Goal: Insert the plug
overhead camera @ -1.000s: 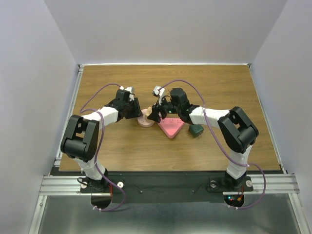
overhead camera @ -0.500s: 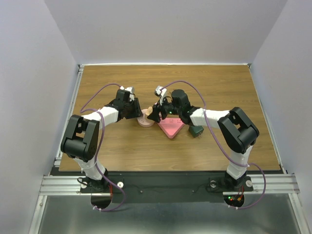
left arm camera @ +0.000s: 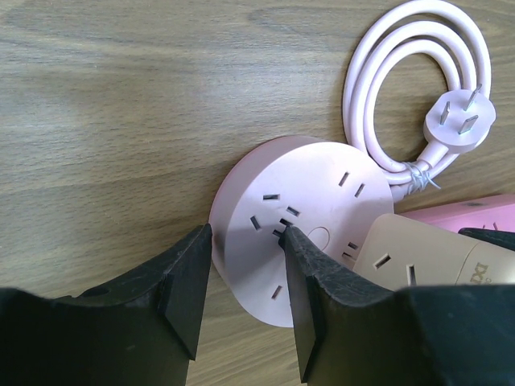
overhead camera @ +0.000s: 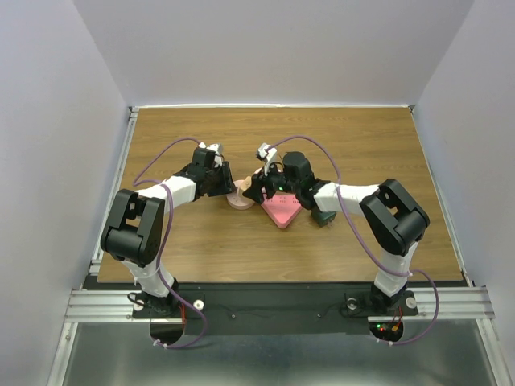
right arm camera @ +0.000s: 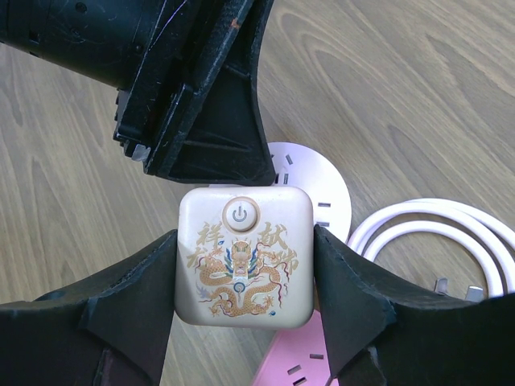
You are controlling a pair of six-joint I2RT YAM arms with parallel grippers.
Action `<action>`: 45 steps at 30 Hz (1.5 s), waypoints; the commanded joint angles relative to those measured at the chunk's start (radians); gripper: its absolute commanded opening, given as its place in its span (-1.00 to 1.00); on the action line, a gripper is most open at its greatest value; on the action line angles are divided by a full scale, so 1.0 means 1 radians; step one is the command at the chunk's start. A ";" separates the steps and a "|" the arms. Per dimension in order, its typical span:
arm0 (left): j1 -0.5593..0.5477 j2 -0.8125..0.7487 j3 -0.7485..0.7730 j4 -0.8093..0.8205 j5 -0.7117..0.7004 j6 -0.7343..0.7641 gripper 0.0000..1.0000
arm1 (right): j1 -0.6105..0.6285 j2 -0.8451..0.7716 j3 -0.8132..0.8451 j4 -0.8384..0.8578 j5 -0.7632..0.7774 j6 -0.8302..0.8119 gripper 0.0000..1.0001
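Two arms: reach inward over the wooden table (overhead camera: 362, 137), wrists close together near its middle.
Left gripper (left arm camera: 245, 241): jaws parted, nothing clamped; straddles the near-left rim of the round pink socket hub (left arm camera: 314, 201), one finger outside the rim, the other over the top face.
Right gripper (right arm camera: 244, 241): closed on the cream plug (right arm camera: 244, 257), one finger pressed to each side.
Cream plug: square with rounded corners, power button near the top edge, gold dragon design below; held steeply tilted over the hub's edge on the side nearest the pink power strip (overhead camera: 282, 211); possibly not seated, as the contact with the sockets is hidden.
Socket hub: flat on the table, several slot pairs on its face, between the two grippers.
Coiled pink cord (left arm camera: 364, 88): looped just beyond the hub, tied with a thin wire twist, touching the hub's far rim.
Three-pin plug (left arm camera: 455, 125): at the cord's end, lying inside the coil, prongs up.
Pink power strip: just beside the hub, under the right wrist.
Dark green adapter (overhead camera: 324, 215): on the table right of the strip, close to the right forearm.
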State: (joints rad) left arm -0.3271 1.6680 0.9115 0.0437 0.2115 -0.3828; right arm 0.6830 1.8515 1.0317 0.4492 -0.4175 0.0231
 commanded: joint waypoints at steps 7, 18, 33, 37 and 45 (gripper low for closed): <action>-0.009 0.007 0.020 -0.019 0.012 0.016 0.02 | 0.021 0.046 -0.065 -0.148 0.071 -0.014 -0.99; -0.010 -0.007 0.015 -0.021 0.011 0.022 0.02 | 0.018 0.089 -0.079 -0.164 0.048 -0.074 -0.99; -0.009 0.018 0.027 -0.027 0.009 0.024 -0.04 | 0.020 0.133 -0.087 -0.196 0.052 -0.088 -0.99; -0.009 0.013 0.032 -0.030 0.003 0.024 -0.08 | 0.023 0.133 -0.105 -0.198 0.069 -0.089 -0.99; -0.009 0.030 0.035 -0.031 0.002 0.025 -0.19 | 0.044 0.178 -0.068 -0.242 0.095 -0.100 -0.99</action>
State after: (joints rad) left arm -0.3252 1.6680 0.9211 0.0299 0.2096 -0.3737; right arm 0.7013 1.9045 1.0214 0.5068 -0.3836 -0.0219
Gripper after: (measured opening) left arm 0.416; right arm 0.667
